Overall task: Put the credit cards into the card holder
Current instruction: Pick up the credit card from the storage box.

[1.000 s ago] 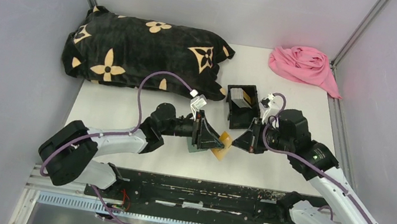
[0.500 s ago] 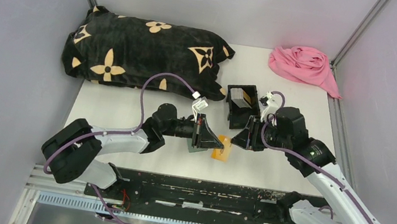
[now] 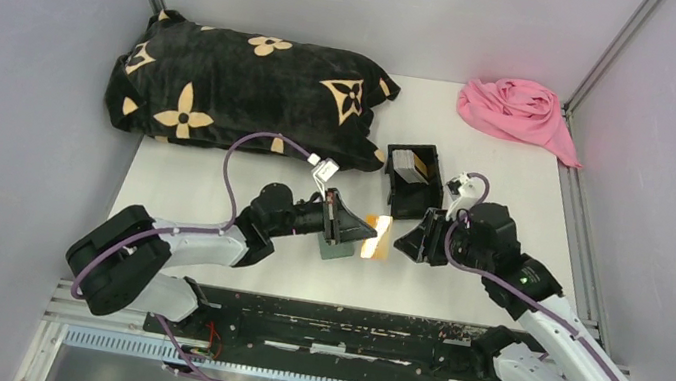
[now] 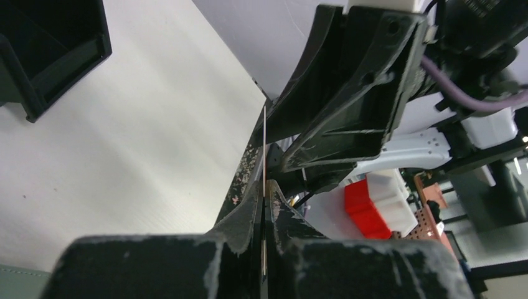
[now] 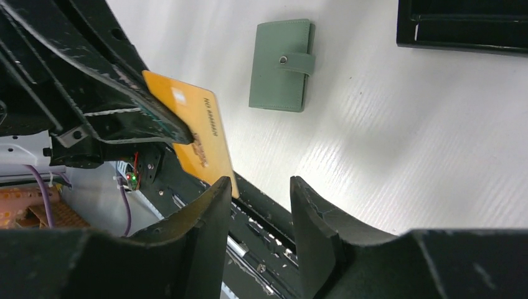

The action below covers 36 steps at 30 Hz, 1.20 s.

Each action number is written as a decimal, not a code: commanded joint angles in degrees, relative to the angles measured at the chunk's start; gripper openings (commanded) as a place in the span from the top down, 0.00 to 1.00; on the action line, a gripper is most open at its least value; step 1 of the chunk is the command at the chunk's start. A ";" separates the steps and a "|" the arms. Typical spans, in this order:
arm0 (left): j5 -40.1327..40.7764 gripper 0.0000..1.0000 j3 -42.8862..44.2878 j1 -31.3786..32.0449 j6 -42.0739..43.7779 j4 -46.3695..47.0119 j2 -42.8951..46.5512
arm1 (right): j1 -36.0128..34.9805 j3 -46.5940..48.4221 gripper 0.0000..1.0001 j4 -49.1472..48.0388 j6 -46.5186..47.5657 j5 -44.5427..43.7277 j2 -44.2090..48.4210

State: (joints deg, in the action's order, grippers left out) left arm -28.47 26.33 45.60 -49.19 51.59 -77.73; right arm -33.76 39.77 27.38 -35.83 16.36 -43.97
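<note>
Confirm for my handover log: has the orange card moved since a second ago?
Yes. The orange card, pinched in the left hand, has shifted slightly toward the black box.

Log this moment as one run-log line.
left gripper: shut on orange card, lifted | right gripper: open, empty | card holder: closed, flat on table

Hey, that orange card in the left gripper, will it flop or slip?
Probably stiff: the orange card juts straight from the left gripper without sagging. Likely light, since it looks edge-thin from the left wrist. Its smooth face might slip.
</note>
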 commanded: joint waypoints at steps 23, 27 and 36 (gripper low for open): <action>1.90 0.97 -0.32 -0.16 -7.96 12.77 -5.57 | -0.22 -6.67 0.57 -19.05 -7.79 4.48 4.12; 2.06 0.97 -0.32 -0.17 -7.63 12.53 -6.08 | -0.18 -6.79 0.56 -18.99 -7.80 4.80 4.72; 0.38 0.97 0.87 -0.23 -8.89 14.10 -6.95 | -0.17 -7.30 0.57 -19.41 -6.78 4.61 3.10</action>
State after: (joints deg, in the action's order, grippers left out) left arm -26.81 25.02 45.19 -57.91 62.72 -84.66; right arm -33.71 31.99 10.76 -43.27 20.75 -40.88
